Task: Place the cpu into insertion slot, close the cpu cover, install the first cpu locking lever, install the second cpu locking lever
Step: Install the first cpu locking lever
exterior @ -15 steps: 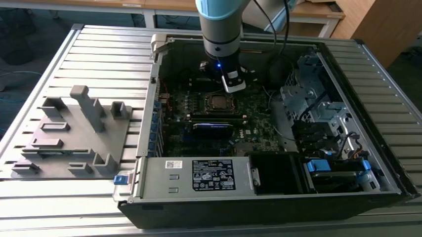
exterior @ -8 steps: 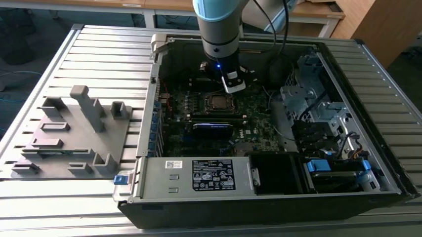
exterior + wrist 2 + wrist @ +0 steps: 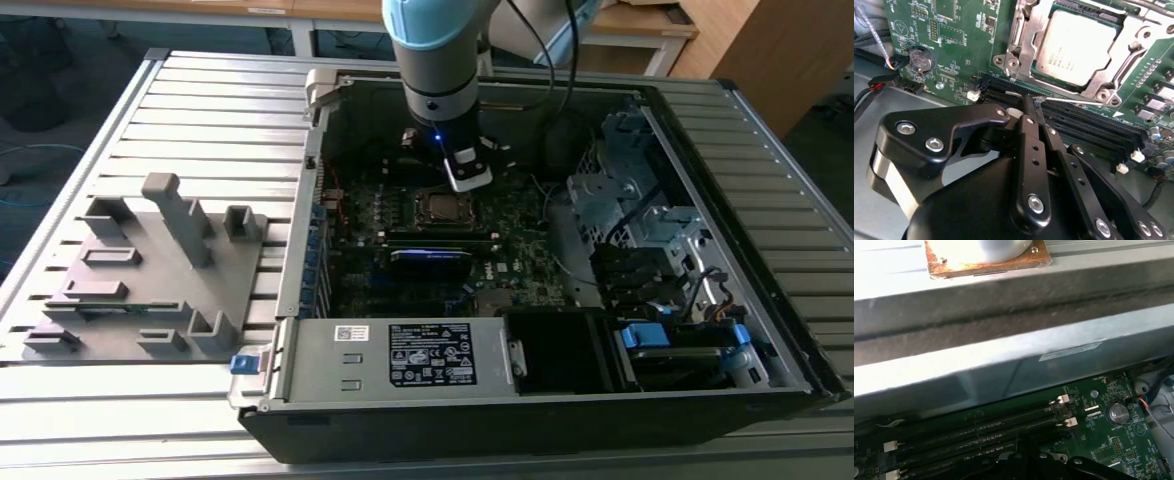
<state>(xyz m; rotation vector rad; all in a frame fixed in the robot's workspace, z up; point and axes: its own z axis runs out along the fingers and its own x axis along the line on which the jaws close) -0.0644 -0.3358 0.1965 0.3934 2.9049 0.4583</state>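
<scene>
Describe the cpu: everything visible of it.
The cpu is a flat square chip with a dull, pale grey metal face bearing faint print. It lies level on the green motherboard, seated inside the silver cpu cover, whose frame borders its edges. Nothing else touches it; the gripper sits apart, over the black memory slots.

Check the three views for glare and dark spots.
Exterior view: case inside dim, blue glow on the arm. Second wrist view: glare pales the cpu face. First wrist view: surface past the case wall blown white, motherboard in shade.
</scene>
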